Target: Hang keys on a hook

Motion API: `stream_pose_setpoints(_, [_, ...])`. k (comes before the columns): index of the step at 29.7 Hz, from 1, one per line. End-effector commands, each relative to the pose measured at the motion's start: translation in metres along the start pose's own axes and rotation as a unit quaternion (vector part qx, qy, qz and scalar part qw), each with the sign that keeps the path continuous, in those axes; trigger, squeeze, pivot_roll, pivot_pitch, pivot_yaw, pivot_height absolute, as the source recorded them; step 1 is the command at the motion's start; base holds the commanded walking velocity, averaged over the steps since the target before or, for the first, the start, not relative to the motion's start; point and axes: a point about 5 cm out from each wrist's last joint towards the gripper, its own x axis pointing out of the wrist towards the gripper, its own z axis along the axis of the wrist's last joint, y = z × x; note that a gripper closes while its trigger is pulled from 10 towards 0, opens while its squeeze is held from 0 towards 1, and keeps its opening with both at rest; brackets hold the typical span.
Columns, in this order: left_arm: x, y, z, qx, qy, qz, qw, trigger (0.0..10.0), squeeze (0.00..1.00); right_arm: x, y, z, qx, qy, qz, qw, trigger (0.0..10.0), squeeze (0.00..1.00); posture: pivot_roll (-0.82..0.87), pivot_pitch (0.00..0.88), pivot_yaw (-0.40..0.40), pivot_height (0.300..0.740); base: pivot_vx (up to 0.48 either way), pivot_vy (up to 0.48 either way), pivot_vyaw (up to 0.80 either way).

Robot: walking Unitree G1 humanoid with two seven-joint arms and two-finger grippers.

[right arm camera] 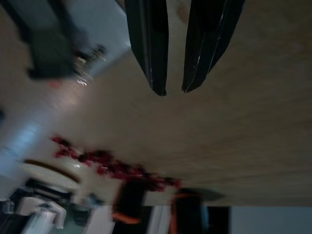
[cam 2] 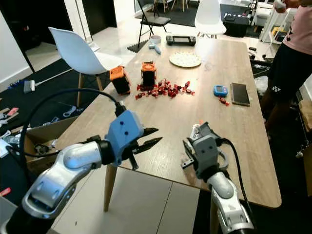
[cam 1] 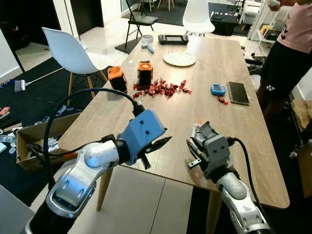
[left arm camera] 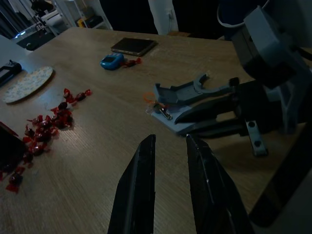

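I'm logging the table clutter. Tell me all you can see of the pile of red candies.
The candies are small pieces in shiny red wrappers, loosely scattered in a strip across the middle of the wooden table. The strip starts just in front of the two orange-and-black boxes and trails toward the robot's right. One or two more lie apart by the blue gadget. Neither gripper touches them.

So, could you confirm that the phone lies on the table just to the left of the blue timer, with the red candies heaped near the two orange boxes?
Not quite: the phone lies just to the right of the blue timer, not the left, as the left eye view shows. The rest holds: both sit on the table, and the red candies are heaped near the two orange boxes.
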Motion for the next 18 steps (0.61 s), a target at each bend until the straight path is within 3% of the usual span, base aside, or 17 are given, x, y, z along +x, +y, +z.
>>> stream_pose_setpoints(1, [0.000,-0.006,-0.003,-0.008,0.004,-0.014,1.000,10.0,0.00,0.003,0.001,0.006,-0.004,-0.001,0.017,1.000,10.0,0.00,0.12,0.162,-0.024,0.740,0.000,0.000,0.00])
stream_pose_setpoints(5, [0.000,-0.008,-0.004,-0.010,0.005,-0.013,1.000,10.0,0.00,0.005,-0.012,0.011,0.001,0.004,-0.003,1.000,10.0,0.00,0.12,0.163,-0.029,0.740,0.000,0.000,0.00])
stream_pose_setpoints(7, [0.002,-0.008,-0.005,-0.018,0.003,-0.005,1.000,10.0,0.00,-0.004,-0.045,0.004,0.032,0.051,-0.067,0.996,10.0,0.00,0.12,0.163,-0.029,0.740,0.000,0.000,0.00])
stream_pose_setpoints(8, [0.004,-0.009,-0.006,-0.024,0.002,0.002,1.000,10.0,0.00,-0.017,-0.069,-0.003,0.077,0.082,-0.106,0.988,10.0,0.00,0.11,0.165,-0.034,0.740,0.000,0.000,0.00])
stream_pose_setpoints(10, [0.005,-0.010,-0.007,-0.025,0.003,0.003,1.000,10.0,0.00,-0.023,-0.075,-0.008,0.092,0.100,-0.116,0.984,10.0,0.00,0.11,0.165,-0.034,0.740,0.000,0.000,0.00])
stream_pose_setpoints(14, [0.010,-0.013,-0.010,-0.033,0.004,0.003,0.999,10.0,0.00,-0.053,-0.115,-0.025,0.135,0.153,-0.227,0.952,10.0,0.00,0.09,0.163,-0.024,0.740,0.000,0.000,0.00])
stream_pose_setpoints(18, [0.013,-0.014,-0.011,-0.037,0.003,0.001,0.999,10.0,0.00,-0.068,-0.134,-0.033,0.165,0.181,-0.277,0.929,10.0,0.00,0.08,0.161,-0.017,0.740,0.000,0.000,0.00])
